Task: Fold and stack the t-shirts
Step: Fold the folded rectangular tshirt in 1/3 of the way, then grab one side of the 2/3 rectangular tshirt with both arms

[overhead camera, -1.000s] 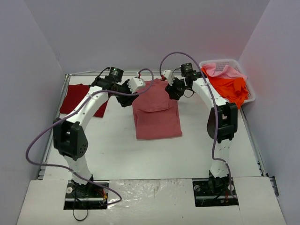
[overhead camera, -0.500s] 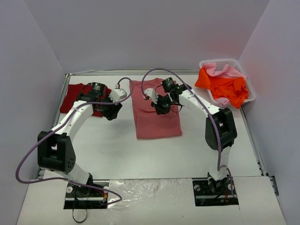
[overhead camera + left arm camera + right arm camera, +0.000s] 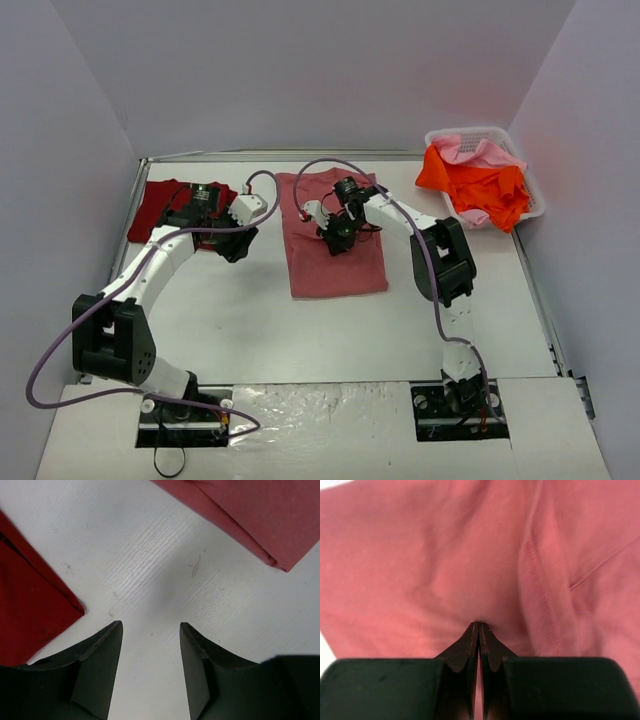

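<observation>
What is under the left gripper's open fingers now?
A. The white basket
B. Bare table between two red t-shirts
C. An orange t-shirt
B: the left wrist view shows the left gripper open over bare table, the crimson t-shirt to one side and the rose-red t-shirt to the other, touching neither.

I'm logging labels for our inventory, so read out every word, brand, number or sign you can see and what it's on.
None can be read. The rose-red shirt, dark red shirt, orange shirt and pink shirt look plain, and the white basket, left arm and right arm show no legible marking.
</observation>
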Tool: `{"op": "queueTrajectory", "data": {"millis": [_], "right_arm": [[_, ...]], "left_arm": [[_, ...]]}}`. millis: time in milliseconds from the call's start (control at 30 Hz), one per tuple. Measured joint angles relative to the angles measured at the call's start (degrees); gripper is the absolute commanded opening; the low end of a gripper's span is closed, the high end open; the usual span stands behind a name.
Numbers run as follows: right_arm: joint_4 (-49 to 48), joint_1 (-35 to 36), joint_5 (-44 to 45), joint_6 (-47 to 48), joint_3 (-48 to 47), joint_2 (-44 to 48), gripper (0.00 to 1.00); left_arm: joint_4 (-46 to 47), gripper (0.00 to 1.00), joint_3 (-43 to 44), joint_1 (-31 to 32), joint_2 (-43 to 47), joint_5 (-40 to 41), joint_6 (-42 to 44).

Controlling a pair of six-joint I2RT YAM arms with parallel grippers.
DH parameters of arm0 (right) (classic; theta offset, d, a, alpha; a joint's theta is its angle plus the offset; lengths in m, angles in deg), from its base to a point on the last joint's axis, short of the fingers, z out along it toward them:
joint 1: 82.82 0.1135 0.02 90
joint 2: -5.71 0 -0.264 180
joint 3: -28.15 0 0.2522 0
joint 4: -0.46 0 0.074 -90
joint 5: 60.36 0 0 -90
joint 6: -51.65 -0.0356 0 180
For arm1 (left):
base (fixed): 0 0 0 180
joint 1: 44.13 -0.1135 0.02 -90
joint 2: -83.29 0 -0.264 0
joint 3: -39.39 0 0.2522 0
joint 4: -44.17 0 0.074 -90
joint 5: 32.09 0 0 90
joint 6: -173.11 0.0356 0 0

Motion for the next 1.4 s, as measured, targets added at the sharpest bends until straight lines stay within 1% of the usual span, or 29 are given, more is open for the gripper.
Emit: {"op": "queueTrajectory", "data": {"millis": [367, 567, 633, 700, 833, 933, 1000, 1033, 1067, 1100, 1133, 1167, 1200, 1233, 1267, 1300, 1333, 1400], "right_arm": [[0.09, -0.68, -0.15, -0.28, -10.08, -6.16, 0.0], [0.15, -2.4, 0.11, -1.25, -16.85, -10.03, 0.0], [-0.09, -3.39, 0.33, -1.99, -19.89, -12.15, 0.0], [-0.28, -4.33, 0.68, -2.43, -21.29, -13.49, 0.0], [-0.17, -5.57, 1.49, -3.15, -21.24, -13.18, 0.0], [-0.04, -5.46, 3.43, -4.24, -18.56, -9.9, 0.0], [0.61, -5.01, 5.99, -6.25, -16.57, -6.14, 0.07], [0.98, -4.52, 8.9, -7.63, -16.0, -4.02, 0.28], [1.51, -4.07, 11.76, -9.09, -15.87, -1.79, 0.42], [1.84, -3.45, 15.78, -9.66, -15.87, 0.59, 0.51], [1.79, -2.75, 19.5, -10.1, -15.28, 3.21, 0.64], [1.25, -2.1, 22.86, -10.45, -13.57, 6.32, 0.72], [0.98, -1.57, 25.73, -10.6, -11.3, 9.73, 0.93], [-0.35, -1.2, 27.85, -10.97, -7.48, 13.46, 1.0], [-1.01, -0.76, 29.33, -11.47, -3.89, 16.92, 1.0], [-1.66, -0.46, 30.47, -12.04, 0.28, 20.74, 1.0], [-2.12, -0.48, 30.82, -12.87, 4.11, 24.06, 1.0], [-2.86, -1.73, 30.32, -14.95, 10.4, 29.31, 1.0]], "left_arm": [[0.22, 0.49, -0.52, -0.37, 0.11, -0.46, 0.0], [0.24, 0.5, -0.52, -0.37, 0.11, -1.01, -0.02], [0.24, 0.57, -0.57, -0.37, 0.11, -1.07, -0.02], [0.24, 0.61, -0.61, -0.37, 0.11, -1.03, -0.04], [0.2, 0.65, -0.63, -0.37, 0.98, -0.46, -0.35], [-0.22, 0.68, -0.48, -0.35, 2.99, 0.22, -0.55], [-1.01, 0.68, 0.09, -0.17, 4.57, 1.11, -0.85], [-1.64, 0.69, 0.92, 0.31, 5.33, 2.34, -0.98], [-1.97, 0.7, 1.7, 0.76, 5.95, 3.26, -1.07], [-2.1, 0.7, 2.49, 1.49, 6.62, 4.61, -1.16], [-2.05, 0.71, 3.04, 2.54, 7.43, 5.86, -1.27], [-2.01, 0.72, 3.26, 3.76, 8.41, 6.95, -1.29], [-2.1, 0.73, 3.26, 4.7, 9.49, 7.67, -1.29], [-2.32, 0.74, 3.23, 5.73, 10.45, 8.2, -1.31], [-2.34, 0.89, 3.21, 6.47, 11.3, 8.5, -1.33], [-2.25, 0.94, 3.1, 7.02, 12.31, 8.59, -1.38], [-2.03, 0.97, 2.73, 7.23, 13.33, 8.52, -1.62], [-1.7, 0.94, 1.44, 6.91, 15.54, 8.48, -2.21]]}}
